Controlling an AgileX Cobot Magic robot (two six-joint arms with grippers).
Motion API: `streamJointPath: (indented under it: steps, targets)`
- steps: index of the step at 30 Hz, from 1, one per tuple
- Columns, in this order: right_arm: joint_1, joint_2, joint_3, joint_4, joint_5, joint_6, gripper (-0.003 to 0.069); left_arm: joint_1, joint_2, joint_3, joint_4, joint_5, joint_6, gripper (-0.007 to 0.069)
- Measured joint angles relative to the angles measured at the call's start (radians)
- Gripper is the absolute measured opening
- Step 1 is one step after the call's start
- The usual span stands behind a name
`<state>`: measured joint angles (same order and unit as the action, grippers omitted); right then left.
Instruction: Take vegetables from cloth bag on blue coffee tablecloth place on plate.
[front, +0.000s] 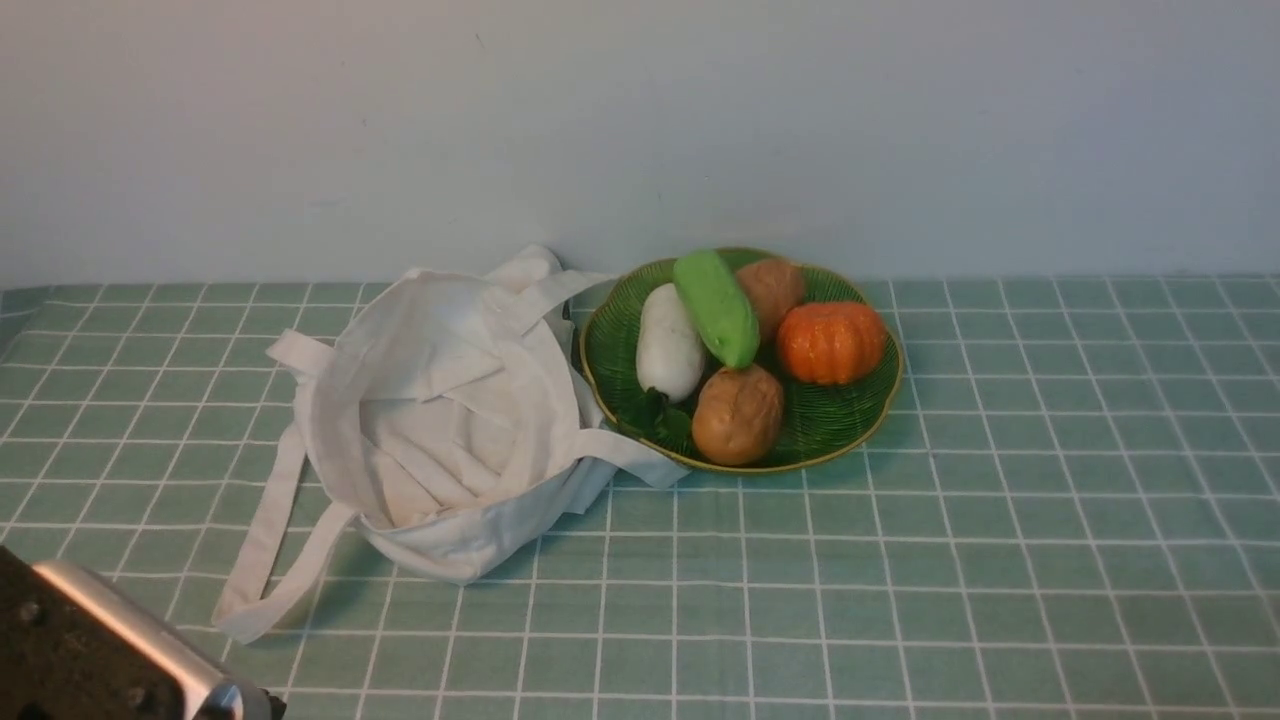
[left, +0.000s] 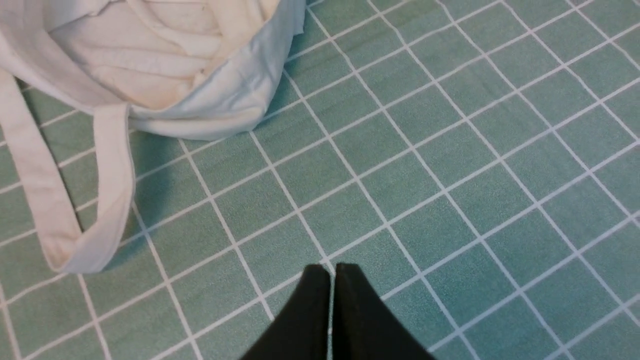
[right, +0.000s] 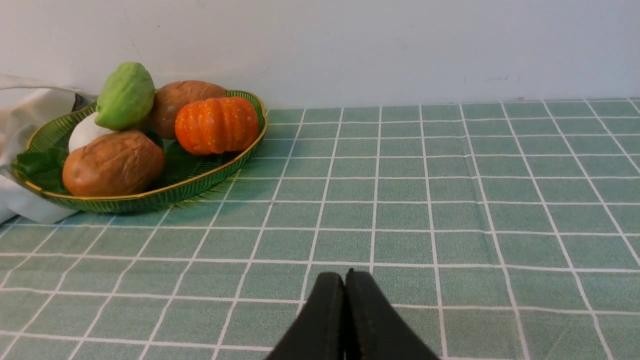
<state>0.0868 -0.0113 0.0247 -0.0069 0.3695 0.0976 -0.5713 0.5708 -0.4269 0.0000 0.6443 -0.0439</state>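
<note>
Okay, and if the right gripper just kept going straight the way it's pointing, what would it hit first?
Probably just the tablecloth; the plate sits off to its left. Depth is hard to judge.

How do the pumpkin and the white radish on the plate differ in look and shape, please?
The pumpkin is orange, while the radish is white. The pumpkin is squat and ribbed; the radish is oblong and smooth. The pumpkin's top is uncovered, whereas the green gourd partly overlaps the radish. Both rest on the green plate.
</note>
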Motion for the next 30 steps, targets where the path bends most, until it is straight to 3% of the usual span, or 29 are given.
streamJointPath:
  steps: [6, 19, 30]
  targets:
    - [0.0, 0.0, 0.0, 0.0, 0.0, 0.0, -0.0015, 0.037, -0.185, 0.061, -0.022, -0.103, 0.004, -0.0005]
    - [0.0, 0.0, 0.0, 0.0, 0.0, 0.0, -0.0015, 0.537, -0.577, 0.401, 0.018, -0.226, 0.008, -0.0005]
    - [0.0, 0.0, 0.0, 0.0, 0.0, 0.0, -0.0015, 0.555, -0.581, 0.454, 0.02, -0.26, 0.0, -0.0005]
